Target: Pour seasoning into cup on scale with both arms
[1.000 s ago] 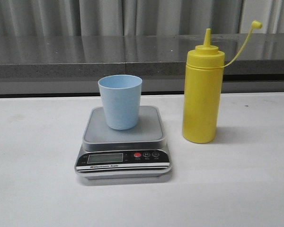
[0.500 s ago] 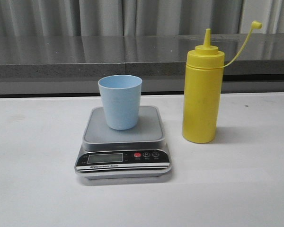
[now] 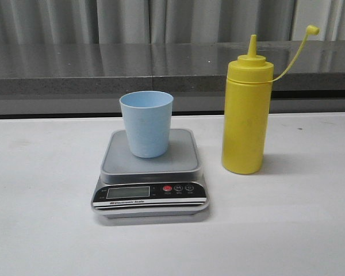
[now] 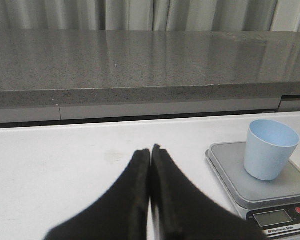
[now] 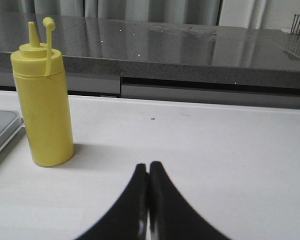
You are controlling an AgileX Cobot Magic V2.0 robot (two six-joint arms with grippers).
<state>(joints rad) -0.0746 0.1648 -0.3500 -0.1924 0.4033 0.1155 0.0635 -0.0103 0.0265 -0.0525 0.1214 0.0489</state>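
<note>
A light blue cup [image 3: 146, 123] stands upright on the silver-grey scale [image 3: 150, 172] in the middle of the white table; both also show in the left wrist view, the cup [image 4: 269, 155] on the scale [image 4: 270, 185]. To its right stands the yellow seasoning bottle [image 3: 246, 115], upright, its small cap hanging off on a tether; the bottle [image 5: 42, 105] also shows in the right wrist view. My left gripper [image 4: 150, 150] is shut and holds nothing, well short of the scale. My right gripper [image 5: 148, 166] is shut and holds nothing, away from the bottle. Neither arm appears in the front view.
A dark grey stone ledge [image 3: 103, 72] runs along the back of the white table [image 3: 40, 218], with grey curtains behind it. The scale's black panel carries an LCD display and a red button [image 3: 167, 188].
</note>
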